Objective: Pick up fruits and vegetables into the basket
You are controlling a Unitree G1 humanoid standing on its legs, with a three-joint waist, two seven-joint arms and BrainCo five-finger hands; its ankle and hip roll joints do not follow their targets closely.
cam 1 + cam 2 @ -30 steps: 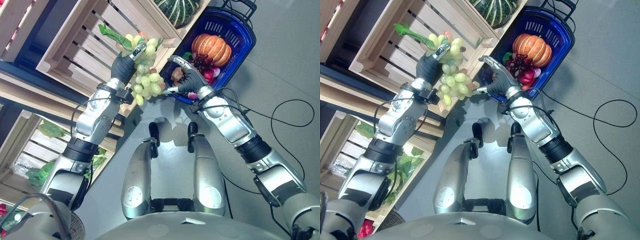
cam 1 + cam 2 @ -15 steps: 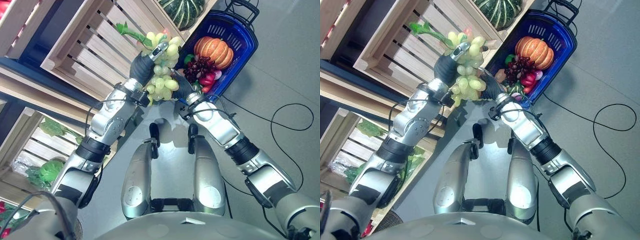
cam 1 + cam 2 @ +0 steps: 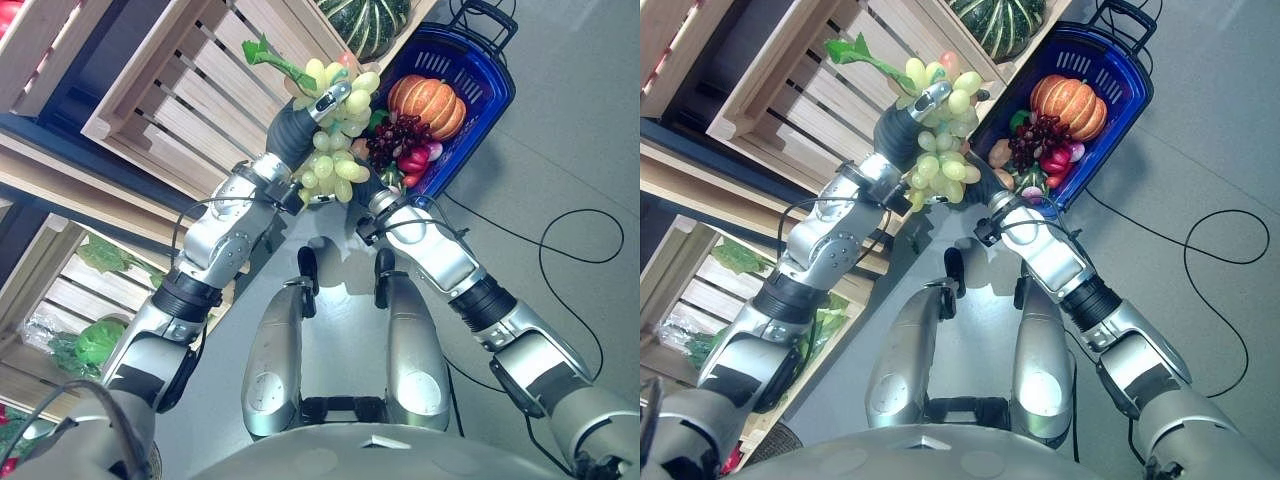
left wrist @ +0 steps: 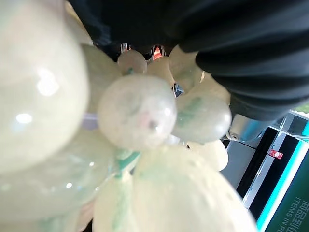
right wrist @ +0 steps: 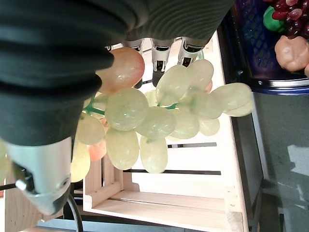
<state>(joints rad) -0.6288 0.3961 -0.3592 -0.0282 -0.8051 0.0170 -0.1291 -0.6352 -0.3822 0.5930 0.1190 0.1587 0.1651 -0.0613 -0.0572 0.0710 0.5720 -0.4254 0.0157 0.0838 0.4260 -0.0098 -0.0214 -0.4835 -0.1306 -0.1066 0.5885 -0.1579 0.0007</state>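
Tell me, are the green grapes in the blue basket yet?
Not yet. The green grapes hang from the left hand beside the blue basket, not inside it.

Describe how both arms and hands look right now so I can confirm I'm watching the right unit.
Both arms are silver-grey shells with black bands at the joints. The left hand has a dark ribbed cover and a silver finger with a dark tip; thin black cables loop at both wrists. The right hand shows the same ribbed cover.

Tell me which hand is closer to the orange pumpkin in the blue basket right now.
Right, narrowly. The right hand sits under the green grapes, just short of the blue basket that holds the orange pumpkin. The left hand holds the grapes, farther toward the wooden crates.
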